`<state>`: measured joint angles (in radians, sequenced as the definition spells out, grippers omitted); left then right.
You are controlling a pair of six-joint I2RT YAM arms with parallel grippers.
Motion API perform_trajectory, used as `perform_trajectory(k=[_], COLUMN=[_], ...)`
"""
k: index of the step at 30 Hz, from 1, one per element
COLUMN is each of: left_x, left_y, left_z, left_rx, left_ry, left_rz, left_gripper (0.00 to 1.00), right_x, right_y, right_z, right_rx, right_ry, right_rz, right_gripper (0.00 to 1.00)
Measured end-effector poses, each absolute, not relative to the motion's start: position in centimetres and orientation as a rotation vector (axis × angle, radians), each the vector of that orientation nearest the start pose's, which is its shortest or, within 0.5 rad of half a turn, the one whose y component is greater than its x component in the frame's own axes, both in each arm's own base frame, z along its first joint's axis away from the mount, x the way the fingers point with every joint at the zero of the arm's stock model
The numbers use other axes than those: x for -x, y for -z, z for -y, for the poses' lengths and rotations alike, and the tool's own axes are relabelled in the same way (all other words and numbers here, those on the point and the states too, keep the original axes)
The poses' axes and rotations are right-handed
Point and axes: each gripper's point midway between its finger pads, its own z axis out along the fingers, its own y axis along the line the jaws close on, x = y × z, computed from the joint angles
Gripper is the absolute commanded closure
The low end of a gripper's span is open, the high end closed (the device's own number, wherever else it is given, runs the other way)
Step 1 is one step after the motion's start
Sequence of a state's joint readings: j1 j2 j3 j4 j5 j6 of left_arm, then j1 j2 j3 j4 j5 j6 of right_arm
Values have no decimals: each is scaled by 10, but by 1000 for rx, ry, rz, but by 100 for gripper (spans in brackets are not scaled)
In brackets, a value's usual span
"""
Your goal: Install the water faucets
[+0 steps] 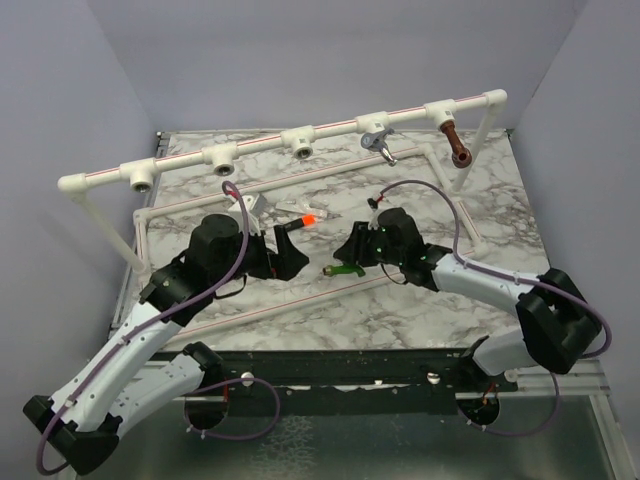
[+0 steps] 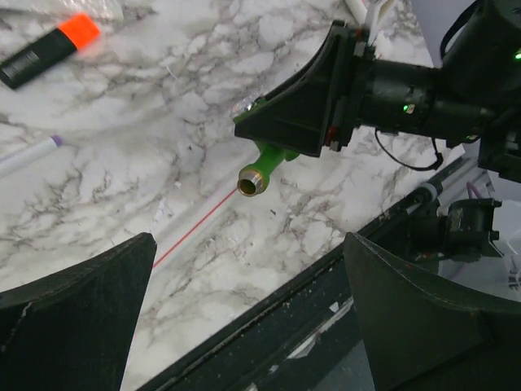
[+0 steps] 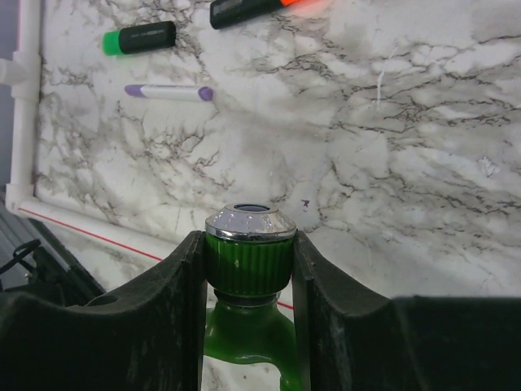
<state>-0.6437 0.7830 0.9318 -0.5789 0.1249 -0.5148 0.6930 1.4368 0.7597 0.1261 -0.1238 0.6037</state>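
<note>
Your right gripper [image 3: 248, 238] has closed to a narrow gap on the green faucet [image 3: 247, 265], pinching its ribbed handle knob just under the chrome cap. The faucet sits well to the near side of the white pipe rail [image 1: 300, 133], roughly opposite the stretch between the rail's third open tee [image 1: 302, 141] and the chrome faucet [image 1: 378, 145]. It seems to hang clear of the marble, though you can't be sure of that. The knob is round and the pads hold only a short band of it, so the faucet will likely swivel or slip if its end meets a tee off-axis. A skewed entry could jam the thread. The nearest free tee is just beside the chrome faucet, so a wide approach risks knocking it, and the copper-brown faucet [image 1: 455, 145] further along the rail. The orange marker [image 1: 308, 218] lies between you and the rail, so a low carry could sweep it. Your left gripper [image 2: 248, 281] stands spread fully wide and empty on the same near side, close to the faucet, and the two arms could clash.
</note>
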Motion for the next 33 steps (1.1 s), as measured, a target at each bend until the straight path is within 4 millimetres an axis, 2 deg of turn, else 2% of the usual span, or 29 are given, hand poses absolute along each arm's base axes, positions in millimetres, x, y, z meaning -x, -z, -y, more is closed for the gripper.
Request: perform_trajectory(k=[5, 9, 12, 18, 22, 28, 33], left_x=[-180, -168, -161, -153, -153, -156, -156], left_y=[-221, -196, -184, -178, -182, -188, -191], left_z=[209, 218, 224, 239, 245, 250, 251], left_rx=[-192, -167, -142, -82, -49, -6, 18], left_ry=[931, 1005, 1074, 1232, 1297, 1352, 1374], left_rz=[-2239, -2338, -2377, -2386, -2367, -2336, -2325], left_gripper=[1, 1, 3, 7, 12, 22, 33], right_x=[-265, -255, -249, -235, -230, -224, -221], right_y=[-128, -144, -152, -155, -166, -187, -186], right_z=[-301, -310, -316, -329, -340, -356, -358], right_rx=[168, 166, 168, 198, 209, 224, 212], right_ry=[-938, -992, -1012, -1021, -1031, -1043, -1021], right_rz=[-2216, -2181, -2162, -2154, -2127, -2076, -2076], right_gripper=[100, 100, 100, 100, 100, 100, 100])
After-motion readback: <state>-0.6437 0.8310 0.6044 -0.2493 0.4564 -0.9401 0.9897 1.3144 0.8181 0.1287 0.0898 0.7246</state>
